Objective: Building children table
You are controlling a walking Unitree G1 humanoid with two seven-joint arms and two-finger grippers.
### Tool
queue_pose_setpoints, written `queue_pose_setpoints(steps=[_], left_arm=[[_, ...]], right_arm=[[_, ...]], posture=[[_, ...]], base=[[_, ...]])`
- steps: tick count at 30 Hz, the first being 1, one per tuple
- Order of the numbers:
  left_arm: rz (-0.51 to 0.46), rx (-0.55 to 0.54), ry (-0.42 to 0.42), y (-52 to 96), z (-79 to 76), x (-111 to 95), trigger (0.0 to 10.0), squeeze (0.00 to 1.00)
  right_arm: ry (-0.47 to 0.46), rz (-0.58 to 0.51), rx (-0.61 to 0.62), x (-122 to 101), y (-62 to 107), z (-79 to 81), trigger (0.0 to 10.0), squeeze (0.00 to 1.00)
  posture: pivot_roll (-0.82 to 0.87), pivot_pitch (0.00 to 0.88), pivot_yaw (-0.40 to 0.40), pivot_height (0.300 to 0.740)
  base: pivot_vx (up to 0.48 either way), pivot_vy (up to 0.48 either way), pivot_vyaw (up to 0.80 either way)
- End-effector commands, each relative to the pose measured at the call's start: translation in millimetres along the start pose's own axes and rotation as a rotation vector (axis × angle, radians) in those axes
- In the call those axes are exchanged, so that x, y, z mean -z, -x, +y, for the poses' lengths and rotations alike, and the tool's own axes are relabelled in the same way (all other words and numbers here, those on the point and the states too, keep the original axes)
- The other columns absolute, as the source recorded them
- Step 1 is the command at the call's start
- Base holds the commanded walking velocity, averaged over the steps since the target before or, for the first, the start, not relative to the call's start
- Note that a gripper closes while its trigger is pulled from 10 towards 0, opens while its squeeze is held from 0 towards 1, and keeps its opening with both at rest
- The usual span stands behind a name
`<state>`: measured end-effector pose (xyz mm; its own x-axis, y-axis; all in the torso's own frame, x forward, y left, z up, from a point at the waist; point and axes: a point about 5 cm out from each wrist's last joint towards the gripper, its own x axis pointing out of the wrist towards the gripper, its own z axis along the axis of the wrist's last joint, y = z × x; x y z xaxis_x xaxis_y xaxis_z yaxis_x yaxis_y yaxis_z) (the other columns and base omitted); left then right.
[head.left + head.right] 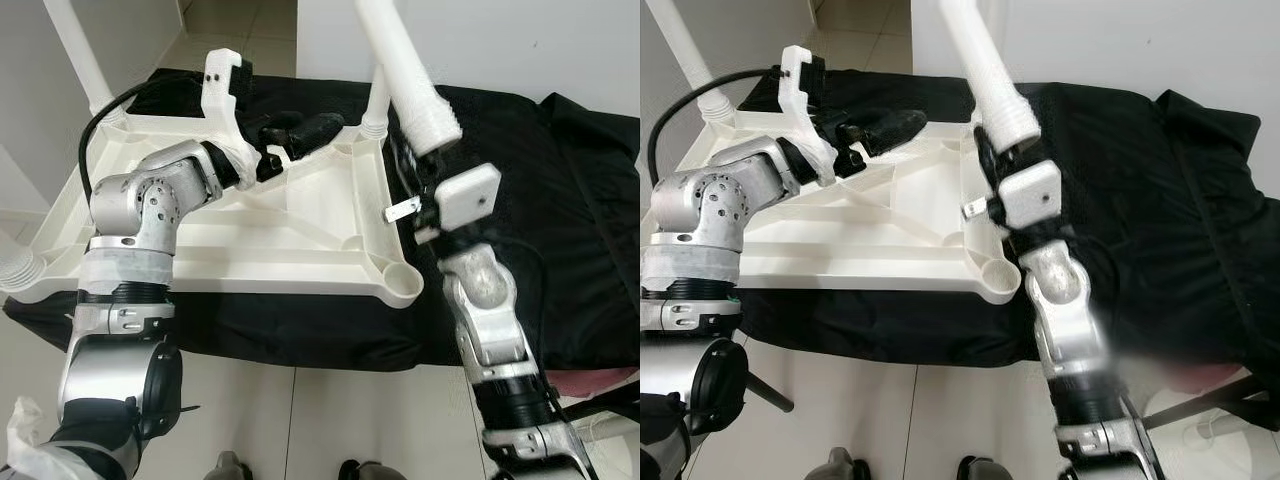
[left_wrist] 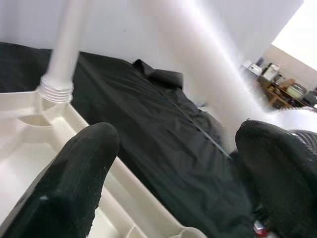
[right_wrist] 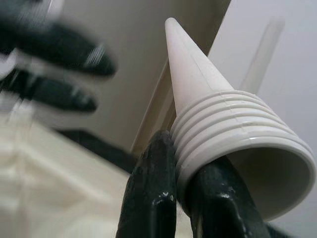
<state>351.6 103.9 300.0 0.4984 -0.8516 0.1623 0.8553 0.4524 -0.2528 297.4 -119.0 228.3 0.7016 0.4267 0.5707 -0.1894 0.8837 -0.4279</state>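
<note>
Pinching a white table leg [image 3: 218,124] at its threaded end, your right gripper [image 3: 185,198] held it tilted above the upturned white tabletop [image 1: 300,235] on the black cloth [image 1: 560,200]. Your left gripper [image 1: 300,135] hovered spread over the tabletop, holding nothing.

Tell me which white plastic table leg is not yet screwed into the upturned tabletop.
The white ribbed-end leg held in the right gripper; its threaded end hangs free, while the other legs stand in corner sockets of the tabletop.
</note>
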Motion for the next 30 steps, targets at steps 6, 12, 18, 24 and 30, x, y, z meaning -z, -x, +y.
queue_pose_setpoints(steps=[6,12,18,24,30], left_arm=[[0.018,0.147,0.037,-11.1,-8.9,0.5,10.0,0.0],[0.055,0.09,0.093,-18.7,-2.1,10.5,10.0,0.0],[0.037,0.02,0.151,-28.1,5.5,7.5,10.0,0.0],[-0.048,0.016,0.259,-30.3,12.1,-9.7,10.0,0.0],[-0.123,-0.062,0.299,-26.8,26.3,-25.3,10.0,0.0]], right_arm=[[0.01,-0.027,-0.028,-4.5,-0.3,7.3,10.0,0.0],[0.011,-0.02,-0.047,-2.0,-0.2,12.2,10.0,0.0],[0.075,-0.031,-0.097,-1.0,-0.3,16.8,10.0,0.0],[0.106,-0.029,-0.13,0.9,2.1,20.8,10.0,0.0],[0.156,-0.034,-0.156,2.4,9.4,24.1,10.0,0.0]], posture=[[0.0,0.089,-0.025,0.74],[0.0,0.089,-0.021,0.74],[0.0,0.084,-0.021,0.74],[-0.01,0.079,-0.024,0.74],[-0.01,0.081,-0.036,0.74]], base=[[0.0,0.0,0.0],[0.0,0.0,0.0],[0.0,0.0,0.0],[0.0,0.0,0.0],[0.0,0.0,0.0]])
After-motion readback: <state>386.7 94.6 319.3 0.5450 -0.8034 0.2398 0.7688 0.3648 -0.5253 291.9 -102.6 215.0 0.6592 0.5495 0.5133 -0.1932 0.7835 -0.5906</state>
